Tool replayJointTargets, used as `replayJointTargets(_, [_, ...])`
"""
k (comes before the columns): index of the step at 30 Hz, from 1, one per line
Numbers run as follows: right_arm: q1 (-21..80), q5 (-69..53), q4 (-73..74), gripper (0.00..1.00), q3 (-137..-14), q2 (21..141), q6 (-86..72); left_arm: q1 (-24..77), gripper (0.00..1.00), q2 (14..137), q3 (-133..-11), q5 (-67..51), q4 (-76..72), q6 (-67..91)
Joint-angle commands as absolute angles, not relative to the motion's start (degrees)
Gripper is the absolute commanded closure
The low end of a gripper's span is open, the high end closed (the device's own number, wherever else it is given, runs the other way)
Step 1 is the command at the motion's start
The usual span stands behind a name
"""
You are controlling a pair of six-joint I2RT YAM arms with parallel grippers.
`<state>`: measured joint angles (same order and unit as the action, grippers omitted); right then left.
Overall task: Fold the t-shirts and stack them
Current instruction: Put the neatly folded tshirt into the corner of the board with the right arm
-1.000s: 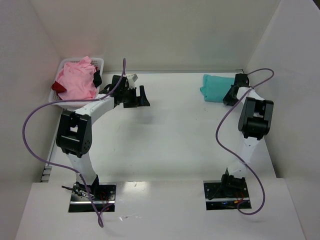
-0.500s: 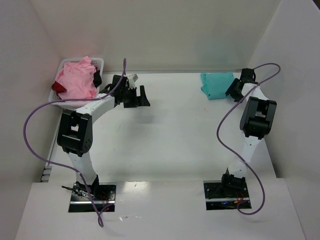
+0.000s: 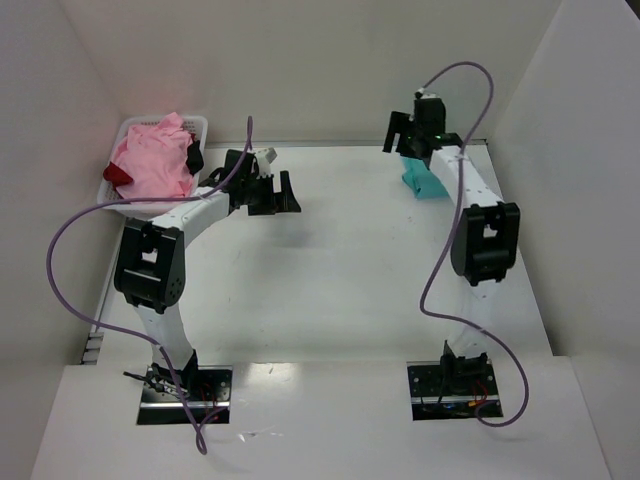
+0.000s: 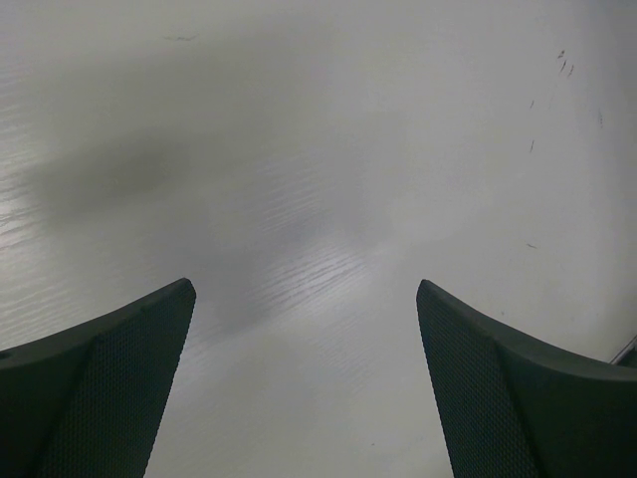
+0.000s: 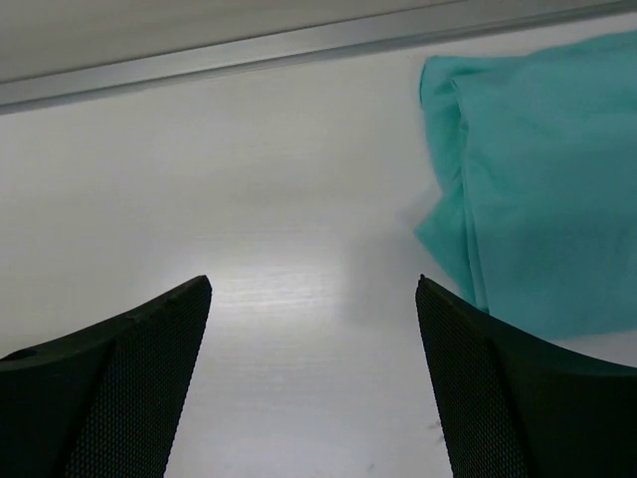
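One t-shirt done, I reckon: my right pincer [image 5: 314, 284] has let go of the teal t-shirt [image 5: 537, 189], folded at far right of the tabletop [image 3: 350, 260], and lifts off spread; left pincer [image 4: 307, 289] spread too; pink t-shirt [image 3: 150, 160] waits in the basket [image 3: 197, 122].

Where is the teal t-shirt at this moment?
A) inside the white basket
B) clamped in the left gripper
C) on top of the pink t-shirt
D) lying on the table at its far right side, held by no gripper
D: the right wrist view shows the teal t-shirt lying on the table, beside the open right gripper, which has nothing between its fingers.
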<state>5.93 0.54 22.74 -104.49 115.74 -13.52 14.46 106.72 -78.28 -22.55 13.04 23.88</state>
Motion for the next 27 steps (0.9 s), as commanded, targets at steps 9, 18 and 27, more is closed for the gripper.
replayJointTargets(9, [10.4, 32.4, 35.0, 0.08, -126.3, 138.6, -14.9, 12.9, 0.0, 103.2, -75.6, -22.5, 9.9, 22.0])
replayJointTargets(18, [10.9, 40.9, 34.5, 0.08, -128.1, 141.6, -13.0, 11.9, 0.0, 104.2, -75.6, -23.0, 9.9, 22.0])
replayJointTargets(27, [10.9, 43.0, 33.9, 0.08, -129.9, 146.5, -11.2, 11.3, 0.0, 106.0, -77.2, -23.6, 11.0, 22.0])
